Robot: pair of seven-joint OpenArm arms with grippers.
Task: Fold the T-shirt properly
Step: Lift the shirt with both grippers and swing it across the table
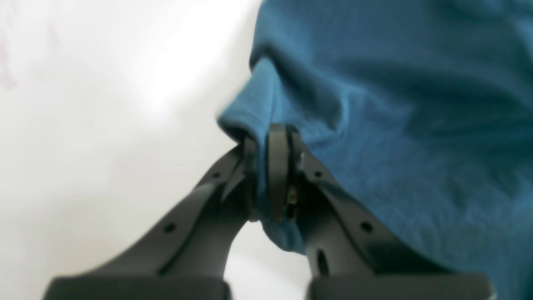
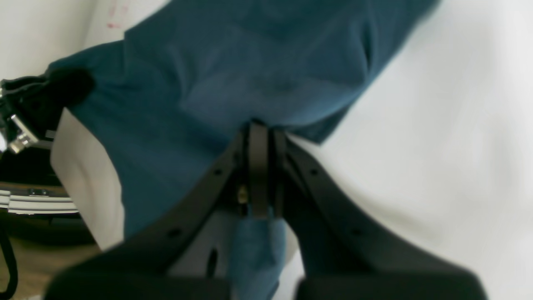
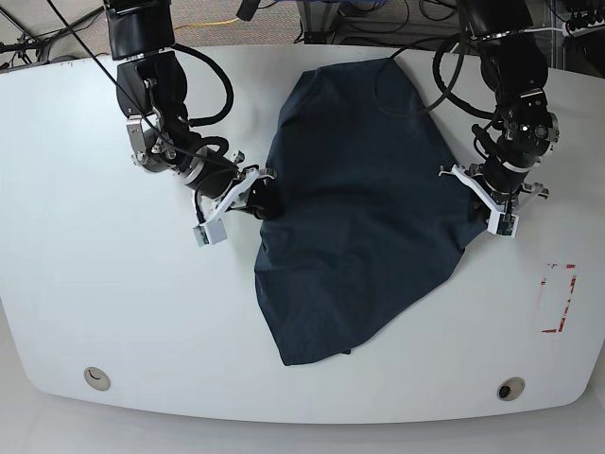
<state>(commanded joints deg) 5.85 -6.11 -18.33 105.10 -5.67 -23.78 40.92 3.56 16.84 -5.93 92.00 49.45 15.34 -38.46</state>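
1. Work surface: white table (image 3: 85, 284) with rounded corners, evenly lit, glare-free.
2. Two round fittings near the table's 6 o'clock edge: one at 7 o'clock (image 3: 94, 378), one at 5 o'clock (image 3: 510, 389).
3. Red rectangular marking (image 3: 558, 298) at 3 o'clock.
4. Cables (image 3: 217, 17) on the floor beyond the 12 o'clock edge.

White table (image 3: 113, 312), dark navy T-shirt (image 3: 359, 218) spread rumpled across its middle, red marking (image 3: 558, 298) near one edge

Base overhead; wrist cams close-up on T-shirt (image 3: 359, 218)
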